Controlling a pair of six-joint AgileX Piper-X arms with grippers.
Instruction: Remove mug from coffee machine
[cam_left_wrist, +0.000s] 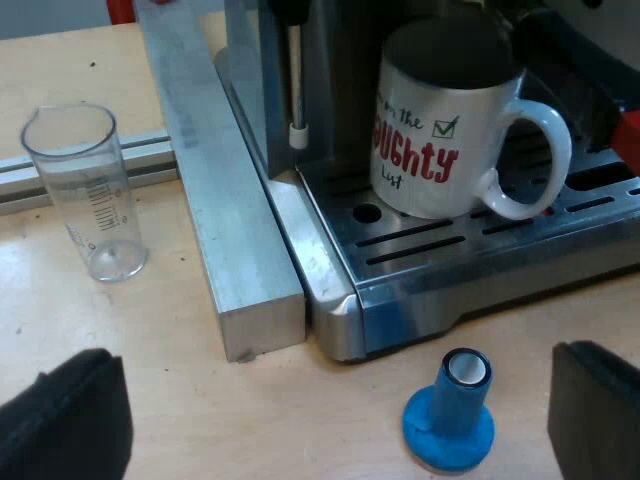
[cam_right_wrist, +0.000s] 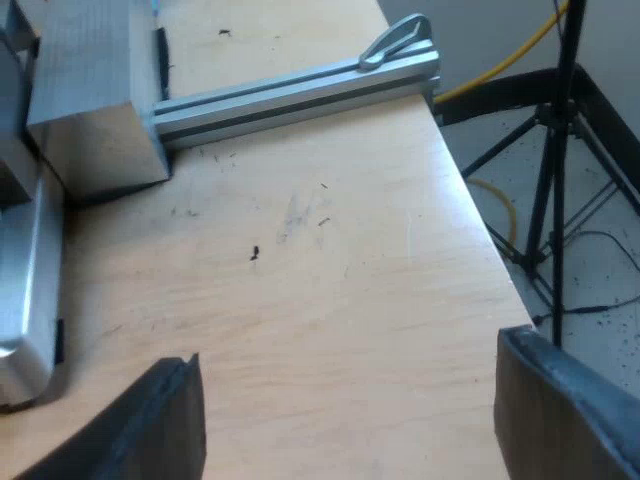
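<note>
As I judge it, the task is not begun: the mug (cam_left_wrist: 450, 130) is still on the grated tray (cam_left_wrist: 560, 240) of the coffee machine (cam_left_wrist: 330, 60), under the outlet, and nothing is touching it. My left pincer (cam_left_wrist: 330, 415) hangs over the surface (cam_left_wrist: 150, 330) in front of the machine with its fingers spread wide and empty; the blue tamper (cam_left_wrist: 450, 410) stands on the surface between them, and the measuring glass (cam_left_wrist: 85, 190) stands apart, beyond the metal bar (cam_left_wrist: 230, 230). My right pincer (cam_right_wrist: 350, 420) is also spread and empty, over bare wood near the edge of the surface, beside a corner of the machine (cam_right_wrist: 25, 290). So all is left to do: to reach, to grip, to lift and to carry the mug off the tray. The mug stands upright, its long axis vertical and its mouth up. Its red print faces my left camera, and the handle (cam_left_wrist: 535, 160) points sideways along the front of the machine, away from the measuring glass, free to be taken
</note>
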